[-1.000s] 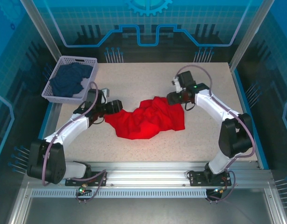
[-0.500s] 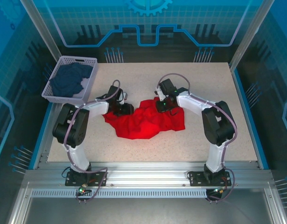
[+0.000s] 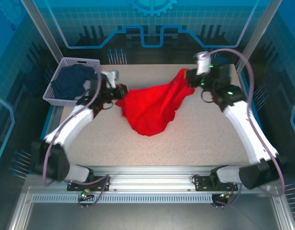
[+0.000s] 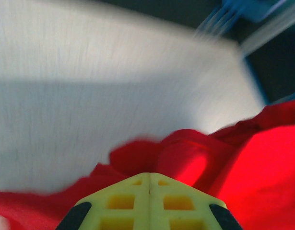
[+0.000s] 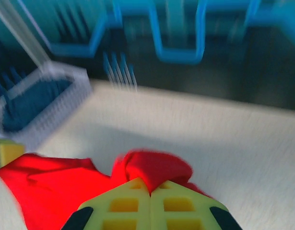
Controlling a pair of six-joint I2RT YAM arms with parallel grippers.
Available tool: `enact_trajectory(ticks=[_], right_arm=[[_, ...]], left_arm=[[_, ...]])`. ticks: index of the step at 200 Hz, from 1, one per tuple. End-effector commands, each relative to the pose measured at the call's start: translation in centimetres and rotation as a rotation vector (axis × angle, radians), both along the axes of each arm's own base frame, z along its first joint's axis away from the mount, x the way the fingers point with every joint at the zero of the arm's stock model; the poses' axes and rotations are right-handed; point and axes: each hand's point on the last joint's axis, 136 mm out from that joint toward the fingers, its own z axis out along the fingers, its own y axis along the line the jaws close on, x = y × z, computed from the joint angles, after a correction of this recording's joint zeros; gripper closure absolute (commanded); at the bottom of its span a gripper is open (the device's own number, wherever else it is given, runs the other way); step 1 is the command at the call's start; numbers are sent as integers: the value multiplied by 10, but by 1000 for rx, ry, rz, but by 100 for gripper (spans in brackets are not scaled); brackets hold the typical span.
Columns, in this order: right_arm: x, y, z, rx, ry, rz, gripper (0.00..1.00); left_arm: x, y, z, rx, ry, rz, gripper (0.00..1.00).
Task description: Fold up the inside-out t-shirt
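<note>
We see the shirt point(image 3: 152, 108) spread between both hands over the table's point(image 3: 209, 139) far half, its middle sagging toward the near edge. The left hand point(image 3: 120, 91) is clenched on its left corner, near the basket point(image 3: 85, 62). The right hand point(image 3: 188, 77) is clenched on the right corner.

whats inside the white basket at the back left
A crumpled dark navy garment lies inside the white basket, filling most of it. The garment covers the basket's floor, so whether anything lies beneath it cannot be seen.
</note>
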Motion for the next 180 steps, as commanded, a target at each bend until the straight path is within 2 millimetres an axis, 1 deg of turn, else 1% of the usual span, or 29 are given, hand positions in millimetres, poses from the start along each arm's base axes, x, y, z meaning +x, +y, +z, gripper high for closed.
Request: enact_trajectory(ticks=[1, 9, 20, 35, 46, 65, 91, 107, 135, 150, 165, 180], right_arm=[[-33, -30, 95, 89, -249, -57, 100], [-44, -41, 117, 82, -308, -91, 99], [-57, -50, 138, 66, -365, -123, 100], [-71, -55, 160, 52, -417, -135, 100], [-79, -58, 170, 47, -445, -144, 100], [-89, -63, 184, 31, -476, -157, 100], [-111, -67, 203, 35, -530, -161, 100], [-130, -68, 216, 48, -568, -149, 100], [-170, -73, 239, 82, -640, -137, 100], [-189, -74, 249, 96, -673, -130, 100], [-199, -76, 256, 101, -693, -130, 100], [-197, -79, 257, 90, -691, -147, 100]], left_arm=[[-21, 31, 119, -102, -320, 122, 100], [-33, 37, 150, -105, -393, 138, 100], [-47, 42, 182, -106, -463, 147, 100], [-62, 42, 212, -110, -522, 130, 100], [-69, 40, 224, -116, -539, 114, 100], [-80, 39, 237, -117, -565, 96, 100], [-102, 47, 263, -95, -637, 117, 100], [-120, 51, 283, -93, -691, 116, 100], [-161, 57, 318, -85, -792, 113, 100], [-176, 59, 333, -71, -827, 112, 100], [-182, 63, 343, -50, -848, 125, 100], [-177, 65, 348, -18, -853, 145, 100]])
